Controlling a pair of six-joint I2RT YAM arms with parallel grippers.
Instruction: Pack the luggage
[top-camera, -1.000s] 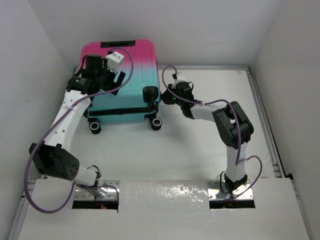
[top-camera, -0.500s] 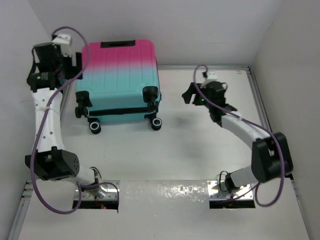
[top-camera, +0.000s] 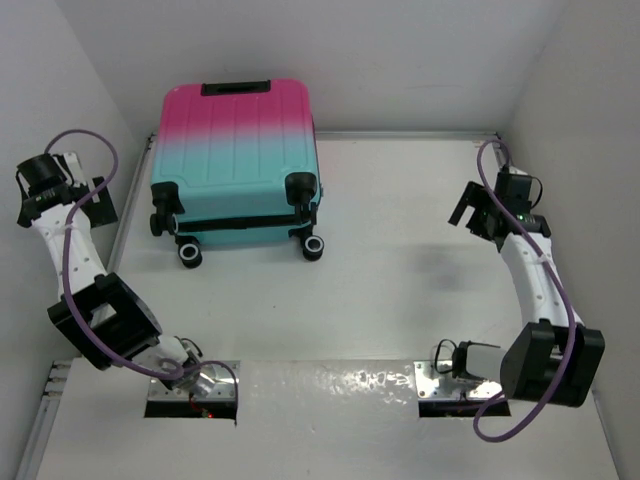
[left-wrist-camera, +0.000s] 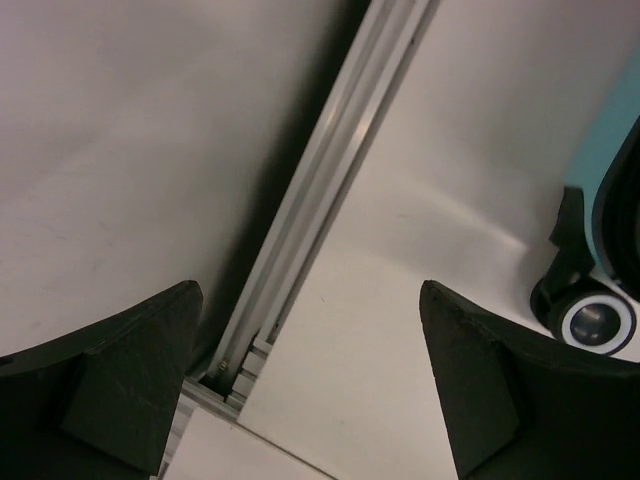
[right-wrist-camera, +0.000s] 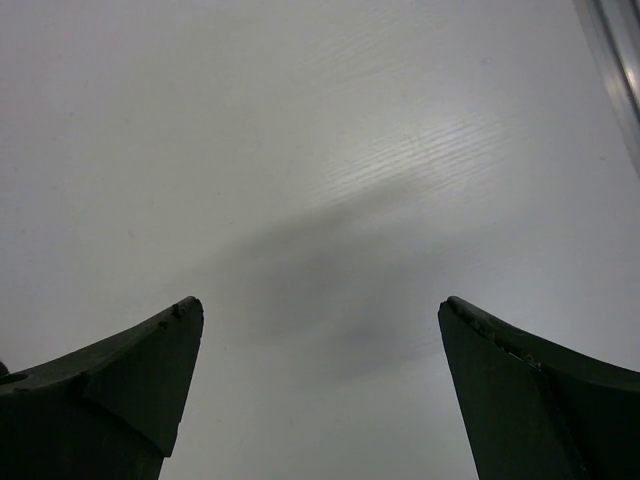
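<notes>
The luggage (top-camera: 238, 150) lies flat and closed at the back left of the table, its ribbed shell fading from pink to teal and its black wheels toward me. My left gripper (top-camera: 99, 200) hangs open by the left wall, well left of the case, with nothing between its fingers. In the left wrist view the open gripper (left-wrist-camera: 310, 290) looks down on the table edge, with one luggage wheel (left-wrist-camera: 597, 322) at the right. My right gripper (top-camera: 470, 214) stands open and empty over the right side of the table. The right wrist view shows that gripper (right-wrist-camera: 320, 302) above bare white table.
An aluminium rail (left-wrist-camera: 330, 190) runs along the left edge of the table beside the grey wall (left-wrist-camera: 120, 150). A matching rail (top-camera: 525, 215) borders the right side. The white table (top-camera: 380, 280) stretches between the luggage and the right arm.
Both arms have swung outward, away from the luggage: the left from above its lid to the left wall, the right from its wheel side to the far right. The right gripper has opened.
</notes>
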